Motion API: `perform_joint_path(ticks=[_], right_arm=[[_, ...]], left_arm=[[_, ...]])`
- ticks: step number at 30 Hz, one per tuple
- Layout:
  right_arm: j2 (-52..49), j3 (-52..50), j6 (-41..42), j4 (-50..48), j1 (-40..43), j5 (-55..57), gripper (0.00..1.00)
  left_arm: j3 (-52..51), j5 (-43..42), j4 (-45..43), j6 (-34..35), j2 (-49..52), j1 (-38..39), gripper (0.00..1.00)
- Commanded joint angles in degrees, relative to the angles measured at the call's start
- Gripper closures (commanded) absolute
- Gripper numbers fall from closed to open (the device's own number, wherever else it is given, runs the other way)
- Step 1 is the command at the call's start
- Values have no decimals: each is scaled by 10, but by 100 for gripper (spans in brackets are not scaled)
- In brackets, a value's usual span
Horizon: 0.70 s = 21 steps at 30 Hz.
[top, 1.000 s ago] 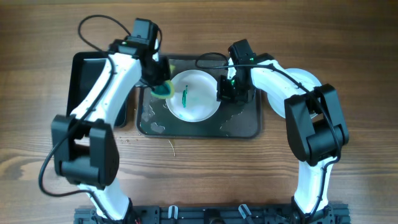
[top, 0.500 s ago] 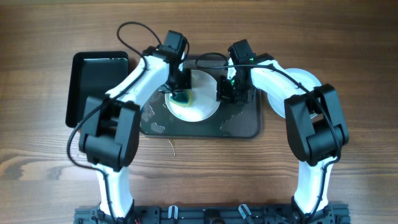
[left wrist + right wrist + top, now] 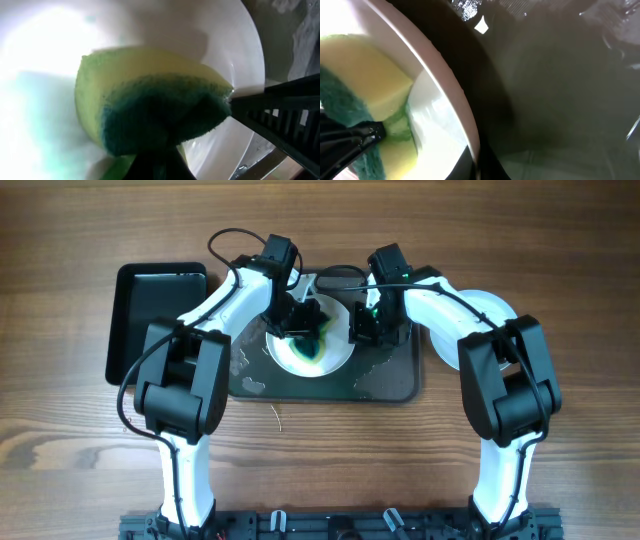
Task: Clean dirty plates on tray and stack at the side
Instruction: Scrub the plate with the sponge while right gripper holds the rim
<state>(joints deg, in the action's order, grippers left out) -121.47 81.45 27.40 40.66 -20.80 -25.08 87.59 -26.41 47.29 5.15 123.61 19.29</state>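
Scrub the round white plate firmly with the yellow-green sponge clamped in left pincer; right pincer, closed, pins its rim

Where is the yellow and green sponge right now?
From overhead, the sponge sits near the middle of the table, held in the left gripper and pressed on the white plate that lies on the dark tray.
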Motion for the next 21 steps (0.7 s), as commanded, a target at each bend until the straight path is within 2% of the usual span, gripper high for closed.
perform_joint_path(ticks=[1,3,5,7,10,13,15,18,19,21], right_arm=[[0,-13,-4,-1,-3,1,96],[0,-13,-4,-2,-3,2,96],[0,-13,-4,-1,-3,2,96],[0,-13,-4,-2,-3,2,96],[0,-13,-4,-2,-3,2,96],[0,-13,-4,-2,-3,2,96],[0,-13,-4,-2,-3,2,96],[0,-13,-4,-2,-3,2,96],[0,-13,-4,-2,-3,2,96],[0,-13,-4,-2,-3,2,96]], left_arm=[[-12,228,3,127,19,8,96],[-6,413,43,235,19,3,96],[1,507,78,274,19,0,96],[3,527,92,277,19,-3,96],[3,500,107,277,19,-3,96],[3,386,108,246,19,-2,96],[3,268,92,176,19,0,96],[3,39,62,54,19,1,96],[3,-12,51,36,19,1,96],[3,-59,25,32,19,2,96]])
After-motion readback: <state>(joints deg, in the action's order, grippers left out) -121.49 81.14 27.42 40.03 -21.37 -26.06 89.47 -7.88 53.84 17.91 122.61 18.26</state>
